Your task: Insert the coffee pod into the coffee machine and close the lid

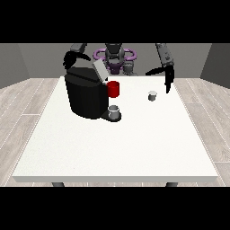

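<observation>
A black coffee machine (pixel 86 95) stands on the white table (pixel 117 143) at the left, its grey lid (pixel 99 69) tilted up and open. A small grey cup (pixel 114 112) sits on its tray. The small grey coffee pod (pixel 152 95) stands on the table to the right, with nothing holding it. The hand at the view's right (pixel 168 81) hangs just right of and above the pod, fingers pointing down and straight, apart from the pod. The hand at the view's left (pixel 70 59) is raised behind the machine's top, its fingers unclear.
The machine's red pod holder juts from its right side, above the grey cup. The table's far edge runs just behind the hands.
</observation>
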`<action>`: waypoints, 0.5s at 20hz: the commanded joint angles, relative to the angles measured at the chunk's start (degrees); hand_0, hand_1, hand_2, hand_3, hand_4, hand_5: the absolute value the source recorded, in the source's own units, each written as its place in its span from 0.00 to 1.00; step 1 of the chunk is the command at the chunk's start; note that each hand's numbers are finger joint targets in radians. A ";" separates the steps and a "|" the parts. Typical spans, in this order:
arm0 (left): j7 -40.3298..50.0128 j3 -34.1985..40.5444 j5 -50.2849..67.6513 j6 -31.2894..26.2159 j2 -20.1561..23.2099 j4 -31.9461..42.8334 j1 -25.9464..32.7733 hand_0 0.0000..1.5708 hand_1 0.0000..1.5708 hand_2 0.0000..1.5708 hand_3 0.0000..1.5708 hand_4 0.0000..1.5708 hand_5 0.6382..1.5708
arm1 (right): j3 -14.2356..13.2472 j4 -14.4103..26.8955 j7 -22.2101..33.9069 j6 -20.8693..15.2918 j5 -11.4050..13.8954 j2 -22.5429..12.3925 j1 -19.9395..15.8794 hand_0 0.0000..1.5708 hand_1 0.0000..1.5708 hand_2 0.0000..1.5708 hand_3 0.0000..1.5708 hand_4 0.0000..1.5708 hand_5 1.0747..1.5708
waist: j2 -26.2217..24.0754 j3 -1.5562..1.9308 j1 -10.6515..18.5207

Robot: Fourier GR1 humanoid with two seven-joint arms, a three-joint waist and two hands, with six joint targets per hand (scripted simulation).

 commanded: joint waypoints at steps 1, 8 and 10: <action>-4.81 1.09 -1.47 -1.42 2.49 6.57 -2.21 0.00 0.00 0.00 0.00 0.00 1.00 | -1.52 2.38 -3.31 -0.10 -0.92 0.39 -1.46 0.00 0.00 0.00 0.00 0.18 1.00 | 3.50 0.01 1.08; -0.18 -5.04 -9.38 1.96 0.21 8.87 -5.25 0.00 0.00 0.00 0.00 0.00 1.00 | -0.55 6.38 0.27 -4.04 1.92 0.79 -2.88 0.00 0.00 0.00 0.00 0.25 1.00 | 0.44 0.03 2.66; -0.99 -4.55 -9.77 2.57 -0.46 12.12 -7.64 0.00 0.00 0.13 0.00 0.00 1.00 | -1.69 7.39 1.12 -2.54 1.61 -0.31 -4.28 0.00 0.00 0.00 0.00 0.24 1.00 | 2.00 0.02 1.64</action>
